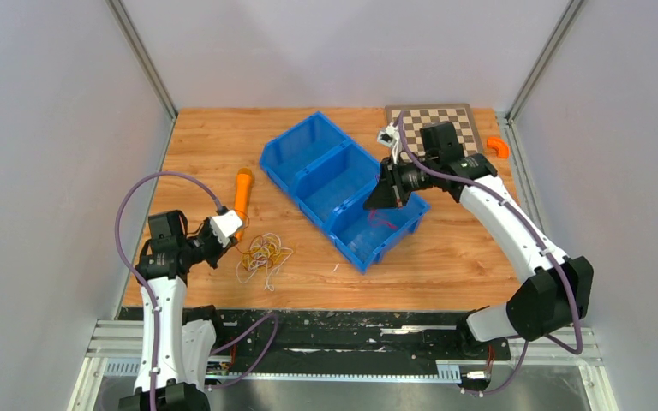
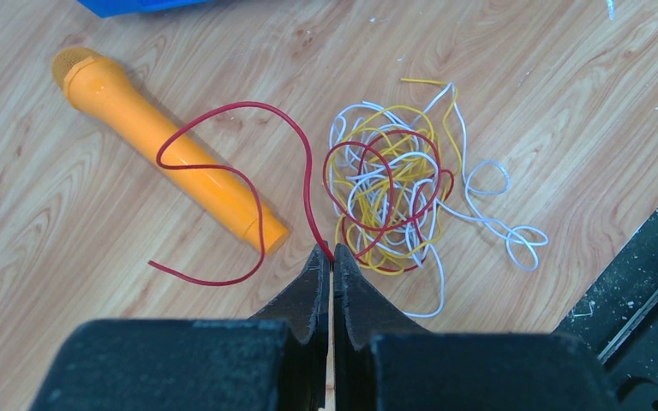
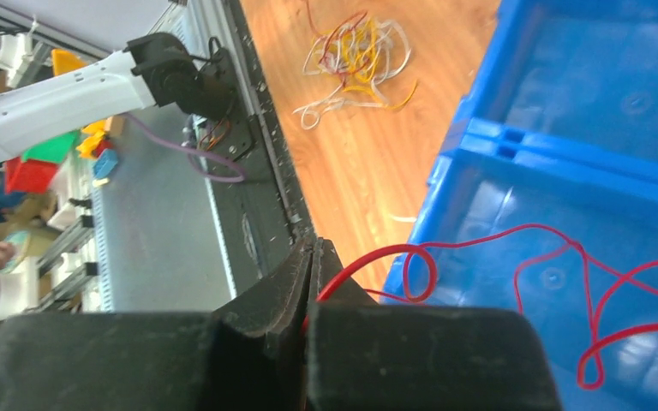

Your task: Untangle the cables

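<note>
Cables (image 1: pixel 264 254): a loose knot of white, yellow and red loops on the table (image 1: pixel 206 145), near-left, close to the near edge. One red strand (image 2: pixel 307 180) leaves the knot's left side. It passes through the left gripper (image 2: pixel 332 250), whose fingers are clenched on it, then swings left in a wide curve over the orange microphone (image 1: pixel 242 195). The knot lies just right of this gripper, so a pull to the left, away from the knot, looks like the direction to draw the strand free. The white tails trail to the right and near. The left arm is clearly nearer. The right gripper (image 3: pixel 313 248) is well apart to the right, over the near compartment of the blue bin (image 1: pixel 289 137). It is pinched shut on a second red wire (image 3: pixel 523 227) that lies in that compartment, apparently separate from the knot.
</note>
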Controlling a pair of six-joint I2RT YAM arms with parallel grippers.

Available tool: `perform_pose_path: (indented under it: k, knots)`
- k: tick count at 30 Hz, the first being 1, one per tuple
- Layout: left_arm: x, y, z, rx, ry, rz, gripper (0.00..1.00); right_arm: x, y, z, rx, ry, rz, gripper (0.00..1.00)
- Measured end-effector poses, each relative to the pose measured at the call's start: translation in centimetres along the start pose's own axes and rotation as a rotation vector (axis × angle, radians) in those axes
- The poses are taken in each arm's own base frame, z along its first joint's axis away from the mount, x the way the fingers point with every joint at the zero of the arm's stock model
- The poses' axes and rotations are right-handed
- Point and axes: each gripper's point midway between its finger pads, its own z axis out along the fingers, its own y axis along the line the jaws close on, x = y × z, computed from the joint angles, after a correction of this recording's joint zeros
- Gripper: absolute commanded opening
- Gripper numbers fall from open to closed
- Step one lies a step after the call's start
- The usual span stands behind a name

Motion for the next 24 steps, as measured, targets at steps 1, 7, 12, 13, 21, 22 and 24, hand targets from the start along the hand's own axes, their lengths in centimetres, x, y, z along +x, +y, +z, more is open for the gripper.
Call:
perform_pose_path:
  k: [1, 7, 12, 13, 21, 22, 24]
  knots:
    - [0.0, 0.1, 0.0, -0.002, -0.001, 0.001, 0.00, 0.7, 0.1, 0.5, -0.015, 0.013, 0.024, 0.00]
    - [-0.1, 0.2, 0.0, -0.008, -0.005, 0.003, 0.00, 3.7, -0.8, 1.7, -0.024, 0.052, 0.144, 0.00]
    - [-0.1, 0.3, 0.1, -0.005, -0.004, 0.000, 0.00, 4.1, -2.4, 2.1, 0.035, 0.052, 0.167, 0.00]
    - [-0.1, 0.3, 0.1, -0.003, -0.005, -0.002, 0.00, 4.0, -3.0, 2.2, 0.053, 0.053, 0.168, 0.02]
    - [-0.1, 0.2, 0.2, 0.003, -0.006, -0.007, 0.00, 6.6, -11.3, 3.9, 0.235, 0.161, 0.269, 0.54]
    - [-0.1, 0.2, 0.2, 0.003, -0.007, -0.008, 0.00, 7.4, -11.8, 3.8, 0.255, 0.186, 0.286, 0.62]
    - [-0.1, 0.2, 0.2, 0.004, -0.009, -0.010, 0.00, 8.4, -12.4, 3.4, 0.293, 0.222, 0.310, 0.73]
